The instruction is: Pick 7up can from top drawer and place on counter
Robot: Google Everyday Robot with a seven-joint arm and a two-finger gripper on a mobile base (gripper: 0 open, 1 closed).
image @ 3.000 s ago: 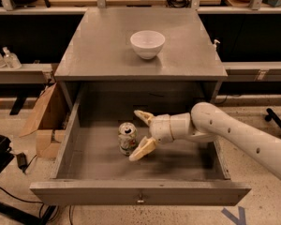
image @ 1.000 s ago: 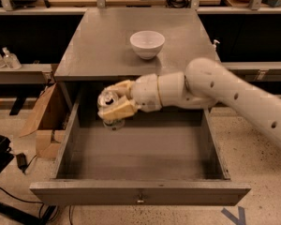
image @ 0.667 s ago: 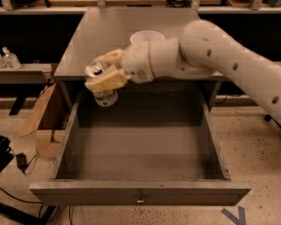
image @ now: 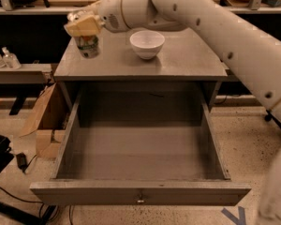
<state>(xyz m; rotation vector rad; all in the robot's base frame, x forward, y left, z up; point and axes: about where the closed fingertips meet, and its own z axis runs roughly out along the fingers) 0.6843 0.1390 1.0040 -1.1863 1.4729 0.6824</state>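
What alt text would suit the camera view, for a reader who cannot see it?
The robot's gripper, jaws closed on a 7up can, holds it upright over the grey counter, on the picture's left of a white bowl. Below, the top drawer stands pulled open and empty.

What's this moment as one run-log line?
gripper: shut on 7up can, over counter, left side | top drawer: open, empty | white bowl: on counter
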